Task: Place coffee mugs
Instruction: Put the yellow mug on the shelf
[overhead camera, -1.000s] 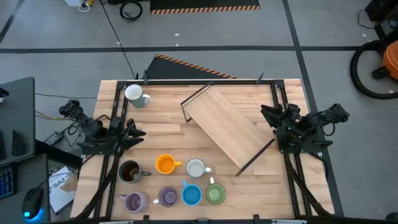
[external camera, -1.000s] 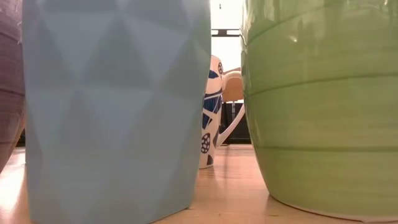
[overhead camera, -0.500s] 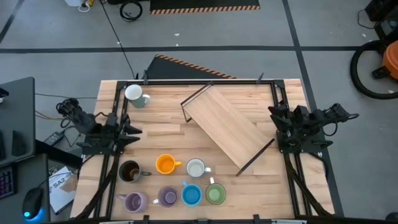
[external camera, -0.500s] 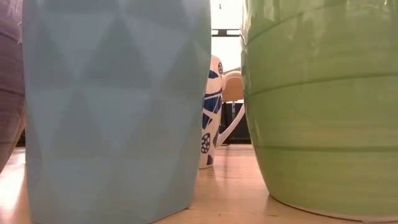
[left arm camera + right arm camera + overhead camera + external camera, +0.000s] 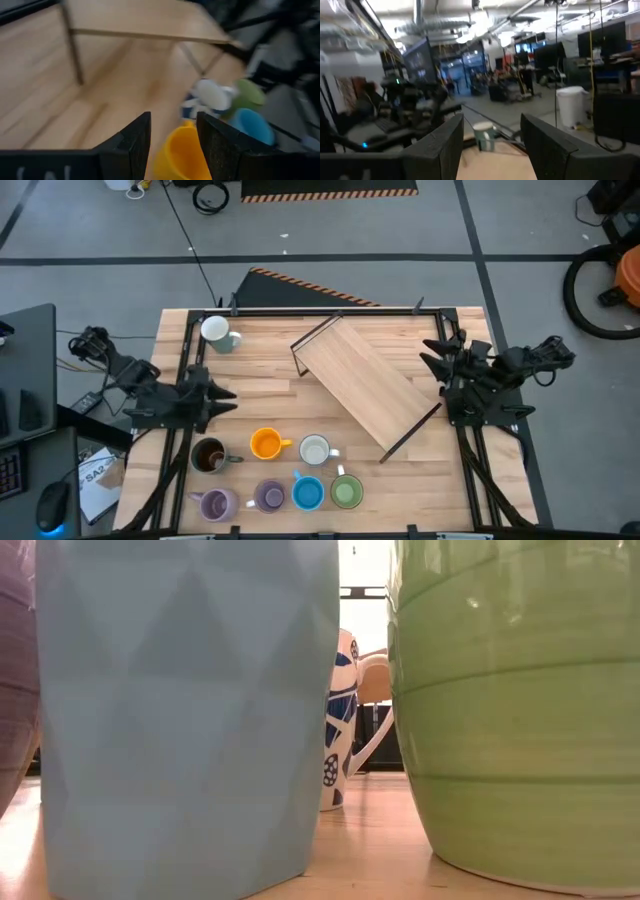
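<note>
Seven coffee mugs stand upright near the table's front edge: dark brown [image 5: 208, 456], orange [image 5: 265, 444], white [image 5: 315, 450], two purple [image 5: 217, 504] [image 5: 269, 496], blue [image 5: 307, 493] and green [image 5: 346, 492]. A pale mug [image 5: 214, 331] stands alone at the far left corner. My left gripper [image 5: 222, 392] hangs open at the left edge; in its wrist view the left gripper [image 5: 172, 145] looks toward the orange mug [image 5: 182, 155], which lies beyond its fingers. My right gripper [image 5: 432, 355] is open at the right edge; the right gripper [image 5: 492, 145] holds nothing.
A wooden shelf board on a thin dark metal frame [image 5: 365, 385] stands slantwise across the table's middle and right. In the low view the blue mug [image 5: 190, 710] and the green mug [image 5: 520, 710] fill the picture, with a patterned white mug [image 5: 340, 730] behind them.
The right arm has risen above its base at the table's right edge. The left gripper has tipped and the right one has rolled. Neither has opened or shut. The mugs and the shelf have kept still.
</note>
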Controlling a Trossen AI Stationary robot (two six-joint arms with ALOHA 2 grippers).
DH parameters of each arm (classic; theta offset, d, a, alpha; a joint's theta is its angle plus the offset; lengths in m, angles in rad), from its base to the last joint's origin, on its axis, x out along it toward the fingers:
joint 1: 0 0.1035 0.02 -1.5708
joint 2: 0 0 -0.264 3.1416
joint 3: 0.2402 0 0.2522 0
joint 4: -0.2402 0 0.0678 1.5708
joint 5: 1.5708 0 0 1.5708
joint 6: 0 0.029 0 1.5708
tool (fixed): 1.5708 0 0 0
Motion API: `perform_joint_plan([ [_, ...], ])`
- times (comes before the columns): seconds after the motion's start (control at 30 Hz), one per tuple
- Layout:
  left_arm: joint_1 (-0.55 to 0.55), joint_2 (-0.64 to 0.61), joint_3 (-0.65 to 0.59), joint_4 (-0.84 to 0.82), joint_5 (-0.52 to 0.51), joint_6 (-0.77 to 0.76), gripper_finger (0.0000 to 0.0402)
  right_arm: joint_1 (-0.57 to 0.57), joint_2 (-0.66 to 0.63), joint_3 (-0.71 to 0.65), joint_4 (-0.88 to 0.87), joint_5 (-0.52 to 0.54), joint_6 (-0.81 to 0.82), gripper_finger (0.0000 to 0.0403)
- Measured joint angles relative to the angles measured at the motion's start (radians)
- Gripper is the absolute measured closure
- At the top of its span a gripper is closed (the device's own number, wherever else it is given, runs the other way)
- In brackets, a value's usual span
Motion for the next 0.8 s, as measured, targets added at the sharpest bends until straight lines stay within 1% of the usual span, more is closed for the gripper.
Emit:
perform_joint_plan([
  [0.13,0.098,0.073,0.076,-0.14,0.022,-0.079,0.0235,0.0,0.054,0.04,-0.078,0.024,0.034,0.02],
  [0.23,0.187,0.112,0.105,-0.2,0.092,-0.099,0.0235,0.0,0.073,0.067,-0.155,0.011,0.064,0.02],
  [0.33,0.284,0.145,0.117,-0.208,0.198,-0.08,0.0235,0.0,0.085,0.089,-0.231,-0.012,0.103,0.02],
  [0.5,0.408,0.235,0.117,-0.174,0.439,-0.016,0.0235,0.0,0.103,0.1,-0.256,-0.095,0.141,0.02],
  [0.6,0.434,0.309,0.117,-0.14,0.533,0.046,0.0235,0.0,0.118,0.1,-0.27,-0.098,0.145,0.02],
  [0.73,0.43,0.414,0.119,-0.067,0.612,0.135,0.0235,0.0,0.133,0.1,-0.302,-0.093,0.153,0.02],
  [0.8,0.424,0.468,0.138,-0.056,0.653,0.162,0.0235,0.0,0.138,0.1,-0.312,-0.092,0.17,0.02],
])
